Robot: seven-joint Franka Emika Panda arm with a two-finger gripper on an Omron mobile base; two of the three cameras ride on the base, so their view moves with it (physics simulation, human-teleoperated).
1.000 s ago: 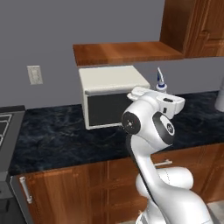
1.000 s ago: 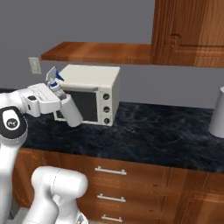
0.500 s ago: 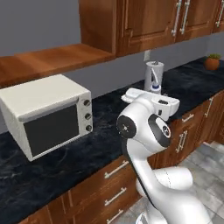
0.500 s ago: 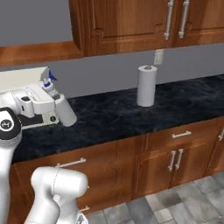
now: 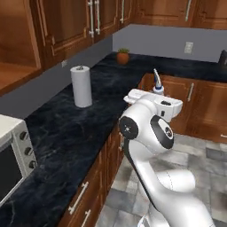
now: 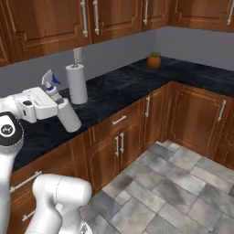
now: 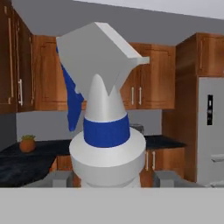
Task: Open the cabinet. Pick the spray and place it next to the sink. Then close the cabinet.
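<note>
While the white arm is reaching out over the floor beside the counter, the gripper (image 6: 58, 109) is squeezing the spray (image 6: 64, 111) between its two fingers, which are closed only as far as the bottle's round body lets them. In the right base view the bottle is leaning, its blue-and-white nozzle pointing up and to the left, and it is hanging in the air in front of the black counter (image 6: 114, 91), not touching it. In the hand view the spray (image 7: 105, 131) is sitting right up close, with its white top and blue ring above the dark finger tips. In the left base view just the top of the spray (image 5: 157, 83) is poking up behind the arm's white wrist. A bit farther back, a white paper towel roll (image 5: 81, 86) is standing straight up on the counter near the grey wall. Farther still, a small potted plant (image 6: 154, 60) is sitting in the corner of the counter. Brown wall cupboards (image 6: 114, 20) are hanging shut above it all.
</note>
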